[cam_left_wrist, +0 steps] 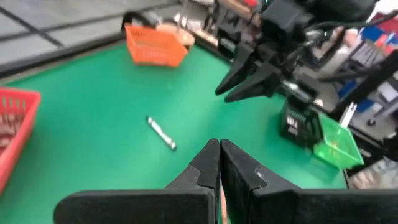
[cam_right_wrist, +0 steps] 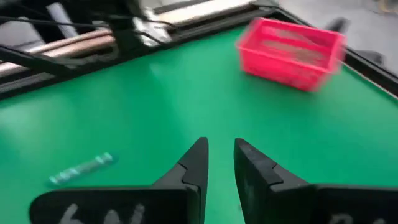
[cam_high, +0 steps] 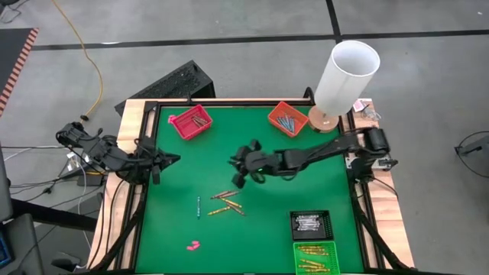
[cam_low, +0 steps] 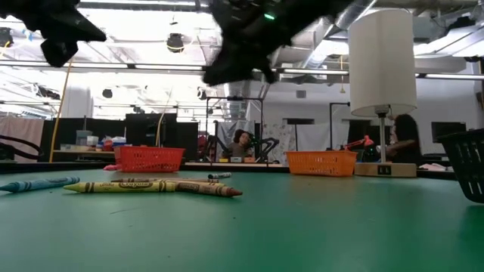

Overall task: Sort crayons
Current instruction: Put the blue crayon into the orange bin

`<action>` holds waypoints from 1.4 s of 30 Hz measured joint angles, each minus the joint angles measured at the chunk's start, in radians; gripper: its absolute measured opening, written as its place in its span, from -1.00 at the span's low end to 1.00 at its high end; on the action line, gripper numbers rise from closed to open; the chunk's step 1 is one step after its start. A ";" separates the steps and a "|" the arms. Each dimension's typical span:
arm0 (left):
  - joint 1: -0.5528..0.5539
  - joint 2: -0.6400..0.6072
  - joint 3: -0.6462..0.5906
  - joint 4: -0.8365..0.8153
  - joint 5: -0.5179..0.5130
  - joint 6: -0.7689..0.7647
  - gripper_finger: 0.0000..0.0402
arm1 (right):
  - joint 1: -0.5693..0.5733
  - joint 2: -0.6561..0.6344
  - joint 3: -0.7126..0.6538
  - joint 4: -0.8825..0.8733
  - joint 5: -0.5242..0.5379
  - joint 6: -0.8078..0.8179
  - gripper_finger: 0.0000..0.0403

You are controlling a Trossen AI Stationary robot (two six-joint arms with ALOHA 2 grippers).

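Where crayons lie on mat, yellow wrapper reads Crayola

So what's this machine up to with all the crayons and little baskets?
It is sorting crayons by colour into small baskets on a green table. The right end effector hangs above the middle of the table, fingers slightly apart and holding nothing. Just below it in the overhead view lies a loose cluster of crayons not yet sorted, with one teal crayon beside them. The left end effector waits shut at the table's left edge. The red basket, orange basket, black basket and green basket already hold crayons.
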 joint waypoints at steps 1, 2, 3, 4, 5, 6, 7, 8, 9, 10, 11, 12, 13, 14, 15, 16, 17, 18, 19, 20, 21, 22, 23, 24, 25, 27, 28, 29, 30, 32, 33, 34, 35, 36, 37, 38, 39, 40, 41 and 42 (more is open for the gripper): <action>0.000 0.000 0.000 -0.016 0.010 -0.018 -1.00 | 0.005 0.032 0.052 -0.016 -0.013 -0.005 -0.60; 0.000 0.000 0.000 -0.035 0.017 -0.041 -1.00 | 0.011 0.062 0.100 -0.042 -0.029 -0.013 -0.60; 0.000 0.000 0.000 -0.047 0.020 -0.064 -1.00 | 0.018 0.095 0.146 -0.067 -0.042 -0.030 -0.60; 0.000 0.000 0.000 -0.058 0.020 -0.085 -1.00 | 0.027 0.129 0.196 -0.063 -0.066 -0.060 -0.60; 0.000 0.000 0.000 -0.073 0.022 -0.098 -1.00 | 0.036 0.161 0.241 -0.052 -0.088 -0.098 -0.60; 0.000 -0.001 0.000 -0.086 0.028 -0.105 -1.00 | 0.047 0.189 0.282 -0.062 -0.100 -0.144 -0.60; 0.000 -0.001 0.000 -0.095 0.039 -0.109 -1.00 | 0.056 0.220 0.324 -0.068 -0.115 -0.196 -0.60; 0.000 -0.001 0.000 -0.107 0.049 -0.113 -1.00 | 0.063 0.248 0.369 -0.071 -0.133 -0.252 -0.60; 0.000 0.000 0.000 -0.122 0.056 -0.119 -1.00 | 0.072 0.273 0.411 -0.092 -0.153 -0.307 -0.60; 0.000 0.000 0.000 -0.132 0.061 -0.126 -1.00 | 0.076 0.296 0.451 -0.129 -0.183 -0.353 -0.60; 0.000 0.001 0.000 -0.142 0.066 -0.136 -1.00 | 0.076 0.322 0.498 -0.149 -0.218 -0.387 -0.60; 0.000 0.000 0.000 -0.157 0.067 -0.144 -1.00 | 0.075 0.347 0.546 -0.159 -0.251 -0.397 -0.60; 0.000 0.000 0.000 -0.176 0.068 -0.153 -1.00 | 0.073 0.368 0.588 -0.181 -0.271 -0.397 -0.60; 0.000 0.000 0.000 -0.189 0.068 -0.164 -1.00 | 0.071 0.392 0.629 -0.201 -0.287 -0.390 -0.60; 0.000 0.000 0.000 -0.201 0.068 -0.179 -1.00 | 0.070 0.421 0.673 -0.198 -0.297 -0.375 -0.60; 0.000 0.000 0.000 -0.216 0.068 -0.190 -1.00 | 0.070 0.448 0.711 -0.196 -0.298 -0.362 -0.60; 0.000 0.000 0.000 -0.232 0.069 -0.199 -1.00 | 0.070 0.475 0.742 -0.214 -0.298 -0.356 -0.60; 0.000 0.000 0.000 -0.241 0.074 -0.202 -1.00 | 0.071 0.507 0.775 -0.220 -0.299 -0.352 -0.60; 0.001 0.000 0.000 -0.249 0.082 -0.203 -1.00 | 0.075 0.536 0.805 -0.213 -0.299 -0.352 -0.60; 0.000 0.000 0.000 -0.260 0.097 -0.200 -1.00 | 0.079 0.564 0.829 -0.221 -0.302 -0.359 -0.60; 0.000 0.000 0.000 -0.273 0.110 -0.198 -1.00 | 0.082 0.589 0.852 -0.228 -0.308 -0.374 -0.60; 0.000 0.000 0.000 -0.279 0.124 -0.197 -1.00 | 0.085 0.612 0.876 -0.229 -0.313 -0.394 -0.60; 0.000 0.000 0.000 -0.287 0.132 -0.197 -1.00 | 0.089 0.630 0.897 -0.238 -0.313 -0.403 -0.60; 0.000 0.000 0.000 -0.298 0.140 -0.198 -1.00 | 0.090 0.645 0.919 -0.253 -0.313 -0.408 -0.59; 0.000 0.000 0.000 -0.307 0.147 -0.198 -1.00 | 0.090 0.658 0.939 -0.269 -0.314 -0.405 -0.59; 0.000 0.000 0.000 -0.317 0.150 -0.199 -1.00 | 0.087 0.682 0.966 -0.295 -0.313 -0.368 -0.59; 0.000 0.000 0.000 -0.318 0.149 -0.199 -1.00 | 0.086 0.688 0.973 -0.308 -0.309 -0.344 -0.59; 0.000 0.000 0.000 -0.319 0.150 -0.199 -1.00 | 0.086 0.697 0.973 -0.315 -0.294 -0.320 -0.59; 0.000 0.000 0.000 -0.322 0.150 -0.199 -1.00 | 0.085 0.703 0.974 -0.315 -0.270 -0.297 -0.59; 0.000 0.000 0.000 -0.327 0.150 -0.198 -1.00 | 0.094 0.705 0.974 -0.336 -0.201 -0.259 -0.59; 0.000 0.000 0.000 -0.330 0.150 -0.198 -1.00 | 0.100 0.705 0.974 -0.344 -0.169 -0.241 -0.59; 0.000 0.000 0.000 -0.332 0.151 -0.198 -1.00 | 0.108 0.704 0.974 -0.361 -0.136 -0.222 -0.59; 0.000 0.000 0.000 -0.334 0.151 -0.199 -1.00 | 0.114 0.702 0.975 -0.385 -0.105 -0.200 -0.59; 0.000 0.000 0.000 -0.334 0.151 -0.199 -1.00 | 0.119 0.702 0.975 -0.411 -0.079 -0.177 -0.59; 0.000 0.000 0.000 -0.333 0.151 -0.199 -1.00 | 0.125 0.702 0.975 -0.432 -0.066 -0.150 -0.59; 0.000 0.000 0.000 -0.334 0.151 -0.200 -1.00 | 0.130 0.703 0.975 -0.449 -0.057 -0.118 -0.59; 0.000 0.000 0.000 -0.333 0.151 -0.205 -1.00 | 0.133 0.703 0.974 -0.459 -0.051 -0.086 -0.59; 0.000 0.000 0.000 -0.334 0.151 -0.210 -1.00 | 0.135 0.704 0.974 -0.464 -0.050 -0.049 -0.59; 0.000 0.000 0.000 -0.334 0.151 -0.214 -1.00 | 0.140 0.703 0.974 -0.468 -0.049 -0.011 -0.59; 0.000 0.000 0.000 -0.334 0.151 -0.219 -1.00 | 0.145 0.703 0.974 -0.473 -0.045 0.022 -0.59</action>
